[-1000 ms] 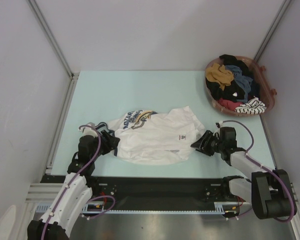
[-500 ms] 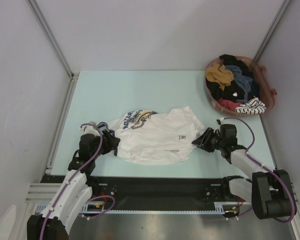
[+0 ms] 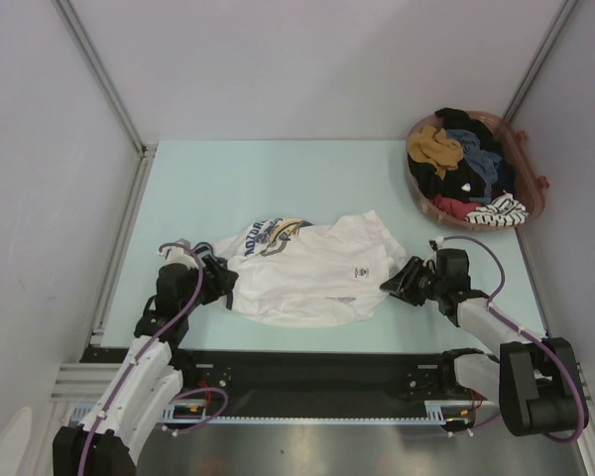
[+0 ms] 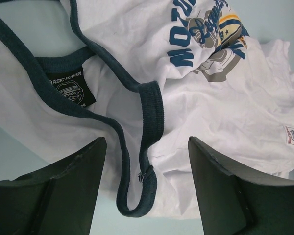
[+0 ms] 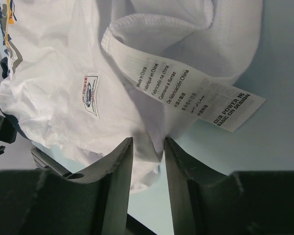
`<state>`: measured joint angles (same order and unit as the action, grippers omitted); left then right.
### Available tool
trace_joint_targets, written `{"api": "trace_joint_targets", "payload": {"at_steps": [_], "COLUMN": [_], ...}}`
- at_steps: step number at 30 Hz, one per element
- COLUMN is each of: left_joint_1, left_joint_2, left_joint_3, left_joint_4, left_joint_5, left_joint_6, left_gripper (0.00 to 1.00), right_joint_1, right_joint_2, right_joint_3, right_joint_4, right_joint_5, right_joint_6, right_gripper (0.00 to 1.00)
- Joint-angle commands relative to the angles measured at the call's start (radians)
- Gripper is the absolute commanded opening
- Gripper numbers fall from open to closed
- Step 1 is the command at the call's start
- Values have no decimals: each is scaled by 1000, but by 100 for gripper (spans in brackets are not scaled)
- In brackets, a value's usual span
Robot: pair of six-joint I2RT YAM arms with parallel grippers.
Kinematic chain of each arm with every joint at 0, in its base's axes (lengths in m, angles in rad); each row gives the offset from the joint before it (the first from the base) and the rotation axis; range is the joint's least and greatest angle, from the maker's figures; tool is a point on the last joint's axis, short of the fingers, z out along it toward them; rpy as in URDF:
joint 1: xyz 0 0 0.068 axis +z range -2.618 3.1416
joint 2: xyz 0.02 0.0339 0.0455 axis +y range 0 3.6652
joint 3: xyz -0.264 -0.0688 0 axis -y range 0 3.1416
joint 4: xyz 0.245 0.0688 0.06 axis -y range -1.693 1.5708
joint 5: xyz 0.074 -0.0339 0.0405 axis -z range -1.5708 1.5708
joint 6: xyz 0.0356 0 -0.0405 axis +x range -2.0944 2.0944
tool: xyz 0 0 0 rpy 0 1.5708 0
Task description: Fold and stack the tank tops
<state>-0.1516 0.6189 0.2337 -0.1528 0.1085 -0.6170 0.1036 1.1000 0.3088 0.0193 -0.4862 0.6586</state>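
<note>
White tank top (image 3: 307, 273): lies crumpled on the tabletop (image 3: 278, 183), near the front edge and about mid-width, stretched from left to right.
Print: a blue and yellow graphic (image 3: 273, 233) faces up on the left half of the garment.
Left gripper (image 3: 221, 283): at the left end of the top, its jaws wide apart. In the wrist view a loop of the navy strap (image 4: 152, 112) lies between them and is not gripped.
Neck label (image 4: 71, 88): black, just left of that strap.
Right gripper (image 3: 392, 283): at the right end of the top, its fingers nearly together around a fold of white cloth, not yet pinching it.
Care label (image 5: 186, 88): white, sticking out of the hem just beyond those fingers.
Basket (image 3: 534, 188): at the far right corner of the tabletop, full of mixed clothes.
Slate grey-blue top (image 3: 473, 144): in that pile; its shape cannot be read.
</note>
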Motion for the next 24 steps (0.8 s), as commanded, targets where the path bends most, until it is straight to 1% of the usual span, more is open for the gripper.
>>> {"api": "trace_joint_targets", "payload": {"at_steps": [1, 5, 13, 15, 17, 22, 24], "left_joint_1": [7, 6, 6, 6, 6, 7, 6], "left_joint_2": [-7, -4, -4, -1, -1, 4, 4], "left_joint_3": [42, 44, 41, 44, 44, 42, 41], "left_joint_4": [13, 13, 13, 15, 13, 15, 19], "left_joint_5": [-6, -4, -6, -6, -4, -3, -3], "left_joint_6": [26, 28, 28, 28, 30, 31, 30], "left_gripper": [73, 74, 74, 74, 74, 74, 74], "right_joint_1": [7, 11, 27, 31, 34, 38, 41], "right_joint_2": [-25, -35, -32, -25, -19, -37, -55], "right_joint_3": [-5, -2, -25, -28, -28, -20, -22], "right_joint_4": [11, -4, 24, 36, 39, -1, -7], "right_joint_5": [-17, -23, -23, -25, -31, -25, -11], "right_joint_6": [12, 16, 41, 47, 49, 45, 49], "right_gripper": [38, 47, 45, 43, 35, 39, 32]}}
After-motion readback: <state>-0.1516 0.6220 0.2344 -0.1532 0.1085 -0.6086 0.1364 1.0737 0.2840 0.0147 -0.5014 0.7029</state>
